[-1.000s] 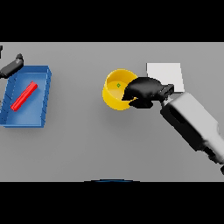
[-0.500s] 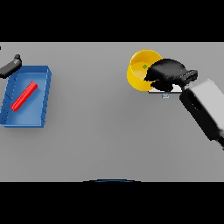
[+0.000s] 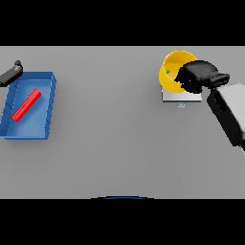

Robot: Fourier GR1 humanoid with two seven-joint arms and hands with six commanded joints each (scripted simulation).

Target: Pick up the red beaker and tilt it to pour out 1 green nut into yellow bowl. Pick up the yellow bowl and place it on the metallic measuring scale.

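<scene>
Yellow bowl, a green nut inside, is held over the metallic scale at the tabletop's far right. My right hand's fingers curl around its rim. The bowl still has to be set down and let go. My left hand idles far left.

Wide bare table seen across frame centre and bottom; left edge blocked by blue tray; upper right occupied by yellow bowl over scale.
</scene>
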